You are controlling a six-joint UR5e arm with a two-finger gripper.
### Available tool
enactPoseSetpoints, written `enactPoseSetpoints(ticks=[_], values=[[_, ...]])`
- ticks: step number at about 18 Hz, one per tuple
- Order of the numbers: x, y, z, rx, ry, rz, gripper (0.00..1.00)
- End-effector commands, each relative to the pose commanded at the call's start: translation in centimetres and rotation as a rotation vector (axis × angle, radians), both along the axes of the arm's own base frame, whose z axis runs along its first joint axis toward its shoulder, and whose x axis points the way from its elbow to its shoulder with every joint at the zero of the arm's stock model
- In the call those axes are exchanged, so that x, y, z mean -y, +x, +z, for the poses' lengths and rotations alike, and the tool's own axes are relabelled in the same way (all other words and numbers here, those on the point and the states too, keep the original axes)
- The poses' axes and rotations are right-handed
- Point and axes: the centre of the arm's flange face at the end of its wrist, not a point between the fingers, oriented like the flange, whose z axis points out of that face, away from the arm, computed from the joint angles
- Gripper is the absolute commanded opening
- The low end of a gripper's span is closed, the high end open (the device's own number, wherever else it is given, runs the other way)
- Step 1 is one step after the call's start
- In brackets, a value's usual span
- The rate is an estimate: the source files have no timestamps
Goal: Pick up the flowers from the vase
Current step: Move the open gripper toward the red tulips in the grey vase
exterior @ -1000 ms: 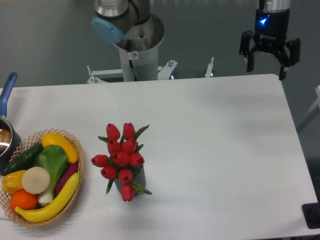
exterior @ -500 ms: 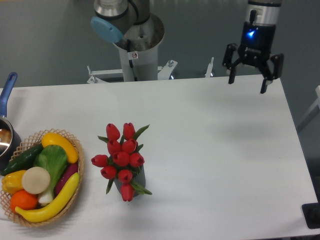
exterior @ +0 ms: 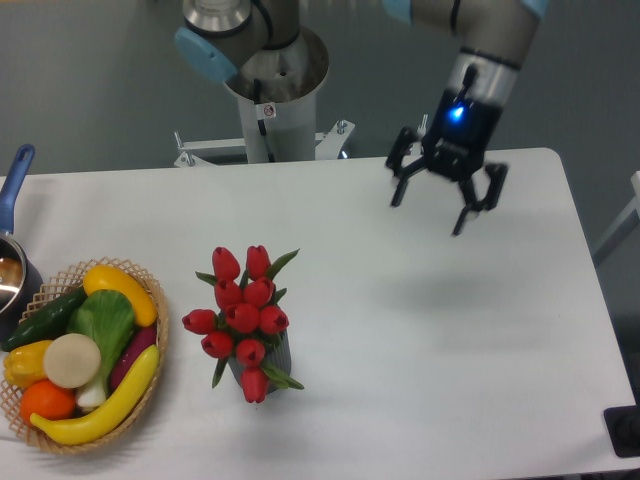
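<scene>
The flowers, a bunch of red tulip buds with green leaves, stand in the vase, a small dark grey cylinder mostly hidden under the blooms, at the front left of the white table. My gripper is open and empty, held above the table's back right part, well to the right of and behind the flowers. Its two dark fingers point down and are spread wide.
A wicker basket with toy fruit and vegetables sits at the left edge. A blue-handled pot stands behind it, cut by the frame. The arm's base column rises behind the table. A black object sits at the front right corner.
My gripper has moved left and forward, from beyond the table's back right corner to over the table, and has come lower. It stays open. The flowers have not moved.
</scene>
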Motion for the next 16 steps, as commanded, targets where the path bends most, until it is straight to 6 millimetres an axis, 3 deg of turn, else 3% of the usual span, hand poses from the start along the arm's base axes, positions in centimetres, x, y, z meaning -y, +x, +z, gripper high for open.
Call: enactPoseSetpoints(ticks=[5,9,16], values=[[-2.6,1.7,-1.0,0.044,0.038,-0.057,1.0],[-4.1,2.6,-0.6,0.131,0.158,-0.062,1.0],[-7.4,4.7,-2.2,0.166,0.195,-0.131,1.0]])
